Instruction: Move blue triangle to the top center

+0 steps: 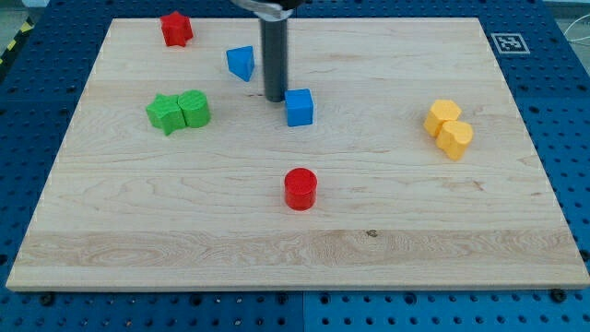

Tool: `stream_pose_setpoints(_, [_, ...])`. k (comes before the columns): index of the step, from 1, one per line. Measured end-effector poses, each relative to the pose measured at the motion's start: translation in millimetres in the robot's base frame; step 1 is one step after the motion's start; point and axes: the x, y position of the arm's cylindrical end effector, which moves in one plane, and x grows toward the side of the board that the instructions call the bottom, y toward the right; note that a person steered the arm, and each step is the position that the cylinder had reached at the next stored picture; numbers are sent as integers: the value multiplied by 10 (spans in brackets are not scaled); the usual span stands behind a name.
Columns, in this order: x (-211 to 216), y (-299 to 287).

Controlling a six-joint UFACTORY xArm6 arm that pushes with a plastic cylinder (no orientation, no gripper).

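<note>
The blue triangle lies on the wooden board near the view's top, left of centre. My dark rod comes down from the view's top and my tip rests on the board, just right of and below the blue triangle, with a small gap between them. A blue cube sits right next to my tip, on its right side.
A red block is at the top left. Two green blocks touch each other at the left. A red cylinder stands at centre. Two yellow blocks touch at the right. A marker tag sits at the board's top right corner.
</note>
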Motion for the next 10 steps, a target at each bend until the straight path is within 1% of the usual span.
stream_pose_setpoints(1, [-12, -383])
stream_pose_setpoints(2, [-211, -492])
stream_pose_setpoints(5, [-753, -465])
stream_pose_setpoints(8, [-939, -454])
stream_pose_setpoints(10, [-1015, -97])
